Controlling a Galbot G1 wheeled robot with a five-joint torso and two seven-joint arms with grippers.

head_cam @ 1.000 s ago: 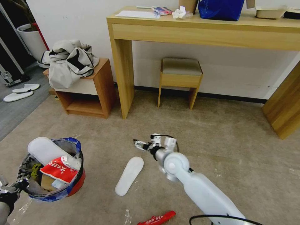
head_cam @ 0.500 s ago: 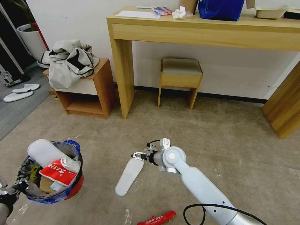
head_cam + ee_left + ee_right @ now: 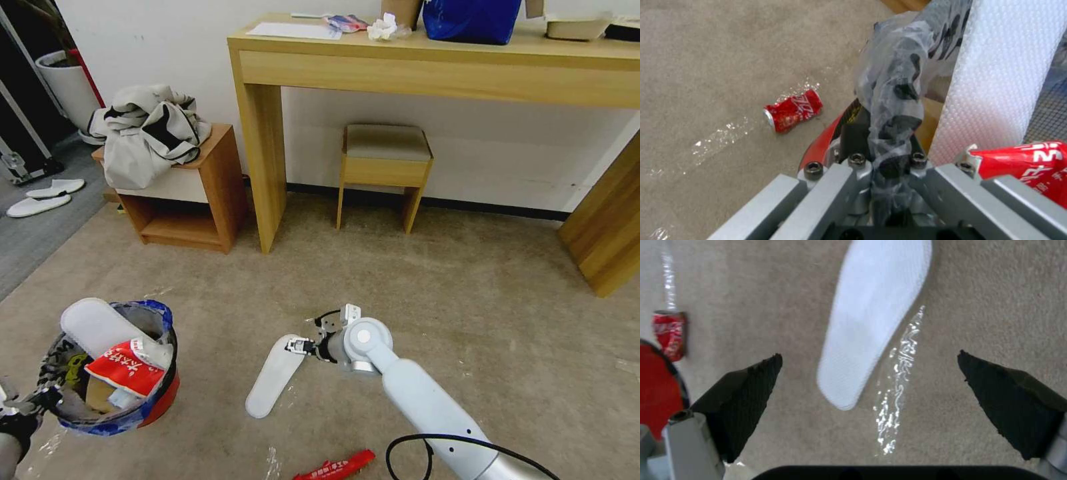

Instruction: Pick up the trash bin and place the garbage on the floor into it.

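The red trash bin (image 3: 164, 393), lined with a clear bag, hangs low at my left. My left gripper (image 3: 33, 400) is shut on its rim, and in the left wrist view the gripper (image 3: 884, 160) pinches the rim and bag (image 3: 896, 83). A white slipper (image 3: 100, 327) and a red wrapper (image 3: 123, 370) stick out of the bin. A second white slipper (image 3: 272, 379) lies on the carpet. My right gripper (image 3: 298, 345) is open just above its far end, and the right wrist view has this slipper (image 3: 876, 316) between the spread fingers (image 3: 751, 386). A red can (image 3: 792, 110) lies beside the bin.
A red wrapper (image 3: 337, 465) lies on the carpet near my base. Behind stand a wooden desk (image 3: 427, 60), a small stool (image 3: 385, 167) and a side table (image 3: 200, 193) heaped with clothes. Two white slippers (image 3: 43, 197) rest on the grey flooring at far left.
My right gripper has dropped and drawn toward me, from beyond the floor slipper to just over its far end. The bin and left gripper have barely shifted.
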